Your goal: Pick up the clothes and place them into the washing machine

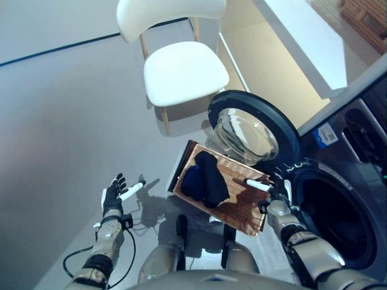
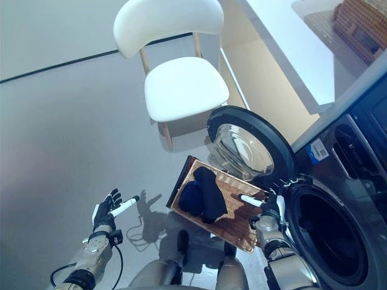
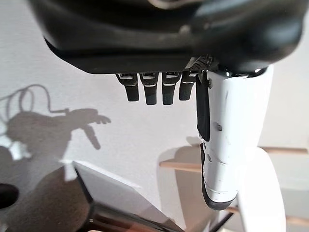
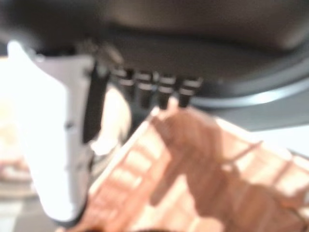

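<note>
Dark clothes (image 1: 205, 178), one black and one navy, lie in a heap in the brown woven basket (image 1: 243, 204) on the floor in front of me. My right hand (image 1: 276, 193) hovers over the basket's right end, beside the washing machine's open drum (image 1: 331, 212). In the right wrist view its fingers (image 4: 159, 89) are straight above the basket's weave (image 4: 207, 164) and hold nothing. Left of the basket, my left hand (image 1: 113, 196) hangs over bare floor with its fingers (image 3: 149, 89) straight and its palm empty.
The washer's round door (image 1: 254, 132) stands swung open just behind the basket. A white chair (image 1: 183, 69) stands further back. A white counter (image 1: 308, 36) runs along the upper right, and a second woven basket (image 2: 363, 27) stands on it.
</note>
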{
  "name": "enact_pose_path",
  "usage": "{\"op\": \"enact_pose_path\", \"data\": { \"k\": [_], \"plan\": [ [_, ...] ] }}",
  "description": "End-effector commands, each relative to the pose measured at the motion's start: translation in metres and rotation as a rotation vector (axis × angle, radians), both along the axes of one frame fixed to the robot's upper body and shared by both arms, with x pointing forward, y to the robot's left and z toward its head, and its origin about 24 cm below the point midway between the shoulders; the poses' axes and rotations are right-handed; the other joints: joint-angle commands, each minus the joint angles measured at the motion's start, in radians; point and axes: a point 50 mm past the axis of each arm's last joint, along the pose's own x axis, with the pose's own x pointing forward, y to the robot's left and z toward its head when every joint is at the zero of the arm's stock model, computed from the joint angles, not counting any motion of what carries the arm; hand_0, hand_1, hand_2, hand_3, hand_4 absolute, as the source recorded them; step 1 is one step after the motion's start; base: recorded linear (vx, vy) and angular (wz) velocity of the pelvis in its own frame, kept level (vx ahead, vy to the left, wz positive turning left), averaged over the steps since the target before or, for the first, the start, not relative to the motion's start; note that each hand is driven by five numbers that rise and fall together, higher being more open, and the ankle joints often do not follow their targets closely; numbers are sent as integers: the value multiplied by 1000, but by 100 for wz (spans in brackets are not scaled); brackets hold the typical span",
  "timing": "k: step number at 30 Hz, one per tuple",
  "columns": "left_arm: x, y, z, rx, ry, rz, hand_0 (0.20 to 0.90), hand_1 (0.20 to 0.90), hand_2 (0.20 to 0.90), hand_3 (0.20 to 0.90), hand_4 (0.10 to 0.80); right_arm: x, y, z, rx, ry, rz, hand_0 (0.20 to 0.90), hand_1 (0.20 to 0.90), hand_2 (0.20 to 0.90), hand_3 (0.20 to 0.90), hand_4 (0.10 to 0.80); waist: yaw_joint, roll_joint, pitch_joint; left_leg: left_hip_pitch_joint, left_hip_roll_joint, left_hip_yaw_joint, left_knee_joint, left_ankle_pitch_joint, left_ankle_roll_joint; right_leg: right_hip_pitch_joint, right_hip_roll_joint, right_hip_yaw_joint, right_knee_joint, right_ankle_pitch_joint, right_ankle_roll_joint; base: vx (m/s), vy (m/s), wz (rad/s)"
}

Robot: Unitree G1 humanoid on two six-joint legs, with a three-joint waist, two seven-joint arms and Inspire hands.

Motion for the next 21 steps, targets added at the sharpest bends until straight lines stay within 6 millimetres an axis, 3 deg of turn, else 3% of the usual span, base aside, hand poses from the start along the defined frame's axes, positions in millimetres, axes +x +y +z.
{"op": "enact_pose_path", "data": {
  "k": [1, 8, 13, 21],
  "plan": [
    [29, 12, 28, 72, -138, 5, 900, 900, 900, 900, 800, 23, 6, 18, -48, -61, 41, 900, 900, 900, 900, 800, 48, -40, -22, -15, -28, 17, 6, -52, -66, -19, -34, -24, -26, 115, -38, -12, -53, 30],
    [47, 7, 49, 84, -233, -32, 900, 900, 900, 900, 800, 34, 21, 22, -18, -77, 45, 900, 900, 900, 900, 800, 82, -69, 19, -69, -24, -12, 28, -44, -76, -20, -39, -90, -36, 122, -39, -39, -46, 35],
    [60, 2, 66, 89, -311, -68, 900, 900, 900, 900, 800, 49, 28, 34, -40, -96, 69, 900, 900, 900, 900, 800, 111, -84, 92, -166, -27, -33, 154, -71, -65, -55, -47, -101, 1, 122, -47, -77, -22, 23],
    [69, 2, 80, 106, -366, -61, 900, 900, 900, 900, 800, 64, 37, 48, -60, -127, 95, 900, 900, 900, 900, 800, 138, -92, 128, -232, -23, -50, 166, -66, -66, -86, -48, -131, 1, 122, -49, -8, 13, 13]
  ]
}}
